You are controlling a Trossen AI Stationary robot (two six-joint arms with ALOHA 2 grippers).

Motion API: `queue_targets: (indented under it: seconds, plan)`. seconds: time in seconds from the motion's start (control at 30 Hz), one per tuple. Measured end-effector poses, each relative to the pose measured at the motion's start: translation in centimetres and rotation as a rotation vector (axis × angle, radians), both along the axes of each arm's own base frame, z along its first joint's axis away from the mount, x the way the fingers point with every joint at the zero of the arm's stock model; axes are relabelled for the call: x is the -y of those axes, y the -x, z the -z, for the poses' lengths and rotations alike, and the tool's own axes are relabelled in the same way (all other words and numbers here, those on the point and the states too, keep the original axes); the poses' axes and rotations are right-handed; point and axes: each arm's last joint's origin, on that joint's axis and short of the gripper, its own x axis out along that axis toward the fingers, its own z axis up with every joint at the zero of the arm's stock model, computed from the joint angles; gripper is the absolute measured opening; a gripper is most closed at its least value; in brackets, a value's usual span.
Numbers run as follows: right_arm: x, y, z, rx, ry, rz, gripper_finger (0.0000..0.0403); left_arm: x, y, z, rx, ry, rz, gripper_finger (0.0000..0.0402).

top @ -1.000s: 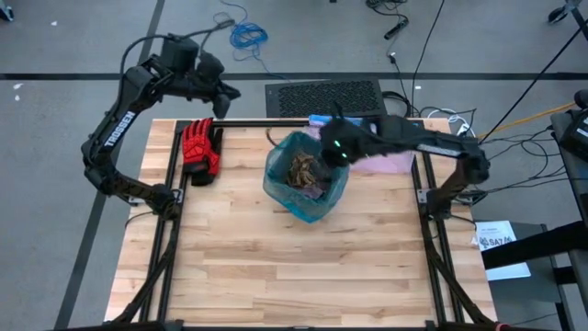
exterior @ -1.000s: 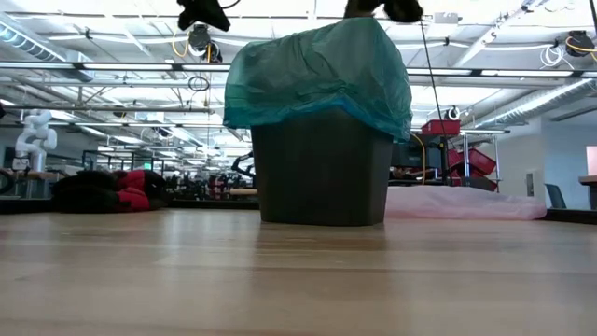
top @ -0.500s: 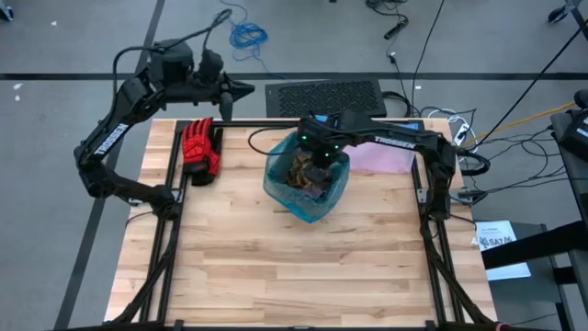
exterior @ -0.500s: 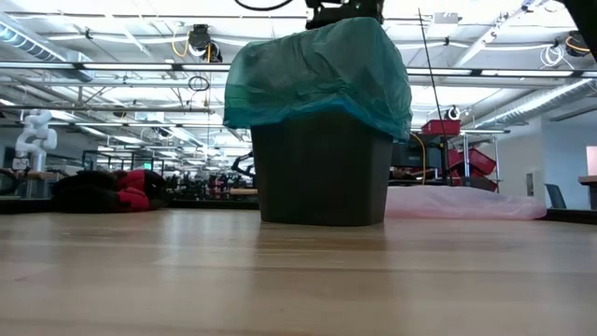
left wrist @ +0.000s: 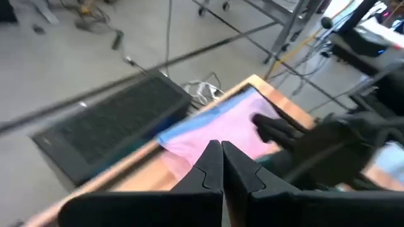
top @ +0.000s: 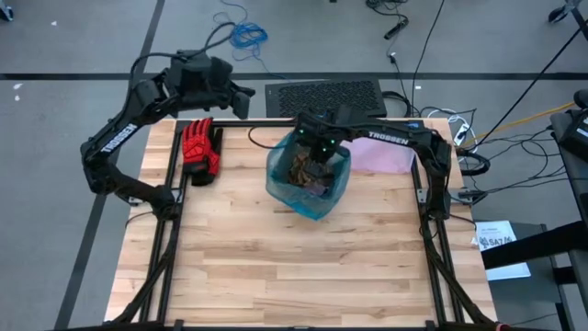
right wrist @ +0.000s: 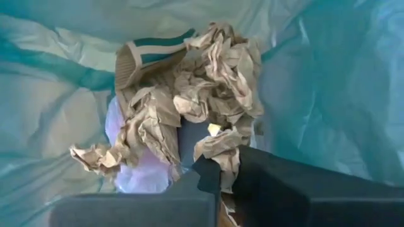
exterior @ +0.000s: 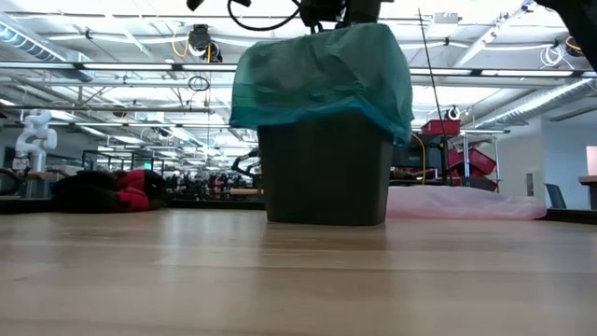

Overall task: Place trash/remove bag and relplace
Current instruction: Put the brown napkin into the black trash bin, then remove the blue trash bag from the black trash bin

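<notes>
Now the bag, a crinkly teal-green liner, lines a dark bin that stands toward the far middle of the wooden tabletop, its top folded down over the bin's rim. Inside it lies crumpled brown paper with a striped, ribbed piece of cardboard and something pale lilac beneath. The right gripper reaches just inside the bin's mouth, pointing down into the bag, and its jaws are nearly together with a scrap of the brown paper caught at their tips; whether they truly grip it I cannot tell. The left gripper is held up in the air beyond the far-left corner of the tabletop, well apart from the bin, its jaws pressed together on nothing. A pale pink bag with a blue edge lies flat near the far right side, just beside the bin. A red and black glove rests near the far-left corner.
</notes>
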Motion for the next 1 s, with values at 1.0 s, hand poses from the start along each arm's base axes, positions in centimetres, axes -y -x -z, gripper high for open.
queue_targets:
  seconds: [1.0]
  plan:
    - [-0.6,1.6,-8.1,0.168,0.008,0.018,0.0074,-3.2,-2.4,6.0,-0.396,0.219,-0.039,0.0]
